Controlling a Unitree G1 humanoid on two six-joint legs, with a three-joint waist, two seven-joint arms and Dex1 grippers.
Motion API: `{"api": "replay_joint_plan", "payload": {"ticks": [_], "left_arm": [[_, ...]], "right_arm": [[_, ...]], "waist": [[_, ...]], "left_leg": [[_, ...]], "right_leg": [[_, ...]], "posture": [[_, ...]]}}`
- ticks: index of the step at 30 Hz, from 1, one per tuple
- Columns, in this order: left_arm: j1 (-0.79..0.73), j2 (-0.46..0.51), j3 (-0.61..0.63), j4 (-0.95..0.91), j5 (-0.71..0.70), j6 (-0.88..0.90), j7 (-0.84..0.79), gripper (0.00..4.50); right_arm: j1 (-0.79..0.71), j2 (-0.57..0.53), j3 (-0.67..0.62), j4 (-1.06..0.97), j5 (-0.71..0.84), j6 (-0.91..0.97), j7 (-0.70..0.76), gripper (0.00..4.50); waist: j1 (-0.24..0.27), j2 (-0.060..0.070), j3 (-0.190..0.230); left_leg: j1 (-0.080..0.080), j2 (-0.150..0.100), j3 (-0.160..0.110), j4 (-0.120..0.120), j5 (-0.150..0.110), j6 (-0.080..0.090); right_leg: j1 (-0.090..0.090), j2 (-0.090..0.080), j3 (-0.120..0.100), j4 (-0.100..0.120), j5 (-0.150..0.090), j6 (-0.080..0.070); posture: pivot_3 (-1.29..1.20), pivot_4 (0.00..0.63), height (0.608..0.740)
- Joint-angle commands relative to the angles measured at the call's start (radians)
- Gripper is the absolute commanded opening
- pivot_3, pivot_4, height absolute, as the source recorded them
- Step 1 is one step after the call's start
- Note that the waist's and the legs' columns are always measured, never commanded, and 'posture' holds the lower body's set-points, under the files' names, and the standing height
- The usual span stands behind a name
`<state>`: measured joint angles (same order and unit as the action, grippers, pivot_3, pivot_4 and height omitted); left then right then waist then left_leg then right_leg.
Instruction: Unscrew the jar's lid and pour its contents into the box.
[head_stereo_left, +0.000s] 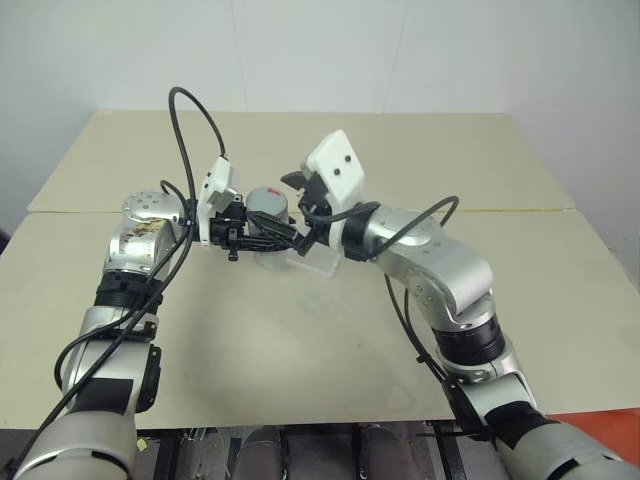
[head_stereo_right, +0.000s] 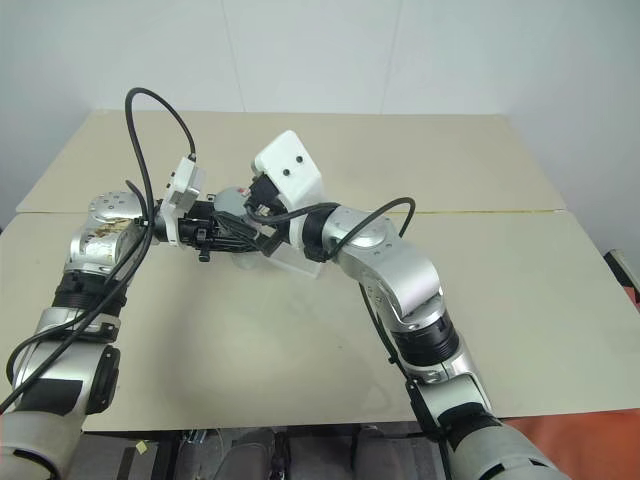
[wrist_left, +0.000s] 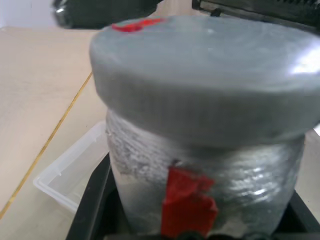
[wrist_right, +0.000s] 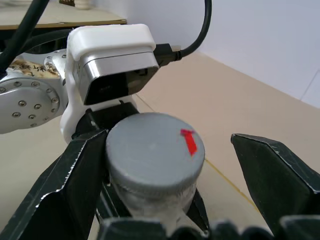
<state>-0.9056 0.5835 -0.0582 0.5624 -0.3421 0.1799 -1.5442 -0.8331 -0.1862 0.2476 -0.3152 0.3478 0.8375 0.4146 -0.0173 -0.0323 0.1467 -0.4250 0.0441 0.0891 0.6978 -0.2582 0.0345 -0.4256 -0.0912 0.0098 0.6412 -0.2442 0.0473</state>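
Holding the jar (wrist_left: 200, 165) upright above the counter (head_stereo_left: 300, 340), the left gripper (head_stereo_left: 240, 232) has its jaws clamped tight on the silvery body below the cap; the lid (wrist_right: 155, 150) is on, grey and round, its red mark facing up; the jar's long axis stands roughly vertical, so the lid's flat top points upward and slightly toward the right arm. The right gripper (wrist_right: 165, 165) is the one placed for the twist: its jaws stand wide, one black finger just beside the lid on the side nearer the left wrist, the other well apart from it on the far side; neither seems to be pressing on the lid yet, though the near one may be touching. The lid lies between those jaws, closer to one than the other. The box (wrist_left: 70, 175), clear plastic, sits on the counter just under and beyond the jar. My guess is the jaws must centre on the lid, then close; an off-centre pinch could slip on the smooth rim.
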Motion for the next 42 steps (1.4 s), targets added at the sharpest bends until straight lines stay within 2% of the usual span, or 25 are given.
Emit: {"api": "replay_joint_plan", "payload": {"ticks": [1,25,28,32,42], "left_arm": [[-0.019,0.019,0.025,-0.022,-0.013,-0.004,-0.016,1.94],[-0.005,0.039,0.034,-0.036,-0.017,0.012,-0.032,1.94],[-0.014,0.034,0.034,-0.017,-0.008,0.002,-0.022,1.94],[-0.024,0.021,0.029,-0.005,-0.006,-0.004,-0.019,1.94],[-0.021,0.010,0.025,-0.020,-0.007,-0.002,-0.029,1.94]], "right_arm": [[0.015,-0.033,-0.064,-0.061,0.014,0.003,0.008,4.45],[0.070,-0.113,-0.104,-0.129,0.082,0.011,0.044,4.45],[0.093,-0.147,-0.133,-0.172,0.164,0.008,0.132,4.45],[0.083,-0.114,-0.154,-0.189,0.243,0.019,0.141,4.45],[-0.014,-0.011,-0.056,-0.030,0.118,-0.017,0.045,4.45]], "waist": [[0.000,0.000,0.000],[0.001,0.000,0.000],[0.002,0.000,0.000],[0.003,0.000,0.000],[0.000,0.000,0.000]], "left_leg": [[0.000,0.000,0.000,0.000,0.000,0.000],[0.000,0.000,0.000,0.000,-0.001,0.002],[0.000,0.000,0.000,0.000,-0.001,0.002],[0.000,0.000,0.000,0.000,-0.002,0.003],[0.000,0.000,0.000,0.000,-0.001,0.002]], "right_leg": [[0.000,0.000,0.000,0.000,0.000,0.000],[0.000,0.000,0.000,0.000,0.000,0.000],[0.000,0.000,0.000,0.000,0.000,0.000],[0.000,0.000,0.000,-0.001,0.000,0.000],[0.000,0.000,0.000,0.000,0.000,0.000]], "posture": [[0.00,0.150,0.740],[0.00,0.150,0.740],[0.00,0.150,0.740],[0.00,0.150,0.740],[0.00,0.150,0.740]]}}
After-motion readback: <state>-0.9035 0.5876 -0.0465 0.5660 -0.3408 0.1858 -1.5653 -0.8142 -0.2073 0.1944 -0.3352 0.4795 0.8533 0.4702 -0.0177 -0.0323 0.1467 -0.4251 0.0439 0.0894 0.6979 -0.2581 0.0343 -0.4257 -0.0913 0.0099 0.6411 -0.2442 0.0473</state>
